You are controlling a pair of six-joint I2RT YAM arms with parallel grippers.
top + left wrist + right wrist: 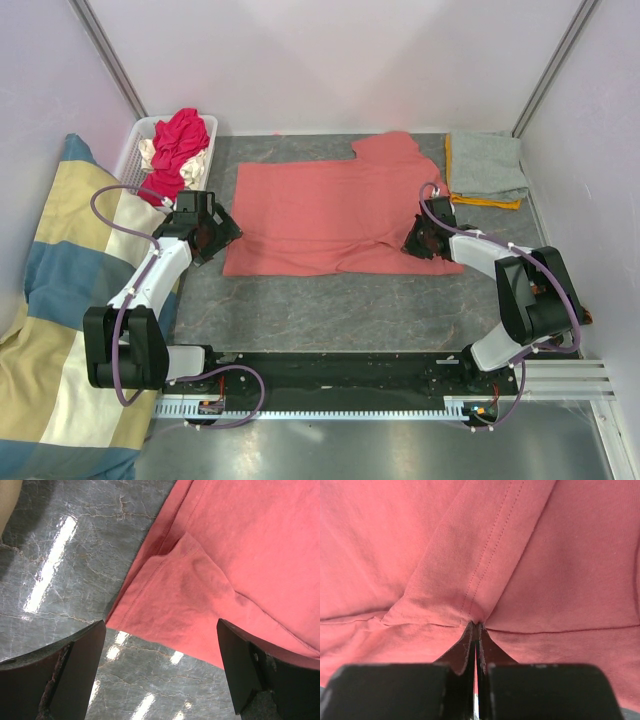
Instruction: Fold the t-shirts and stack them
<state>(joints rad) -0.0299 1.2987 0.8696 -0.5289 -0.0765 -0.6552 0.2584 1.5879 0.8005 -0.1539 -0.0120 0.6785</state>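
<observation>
1. The salmon-pink t-shirt (335, 215) lies spread flat across the middle of the grey marbled table (330, 310), with one sleeve pointing to the far side.
2. The left gripper (222, 235) sits at the shirt's near left corner. Its jaws stand wide apart and grip nothing. From its wrist camera, a folded-over corner of the pink cloth lies on the table between the two fingers.
3. The right gripper (418, 243) is down on the shirt's right side. Its jaws are pinched tight on a small fold of the pink cloth, and a stitched ridge rises from their tips.
4. In the far right corner, a folded grey t-shirt (487, 165) rests on an orange t-shirt (480, 203), whose edge peeks out.
5. At far left, a white basket (133, 150) holds a bunched magenta-red t-shirt (180, 145) and a cream t-shirt (150, 155).
6. A striped cushion (50, 300) lies along the left edge.
</observation>
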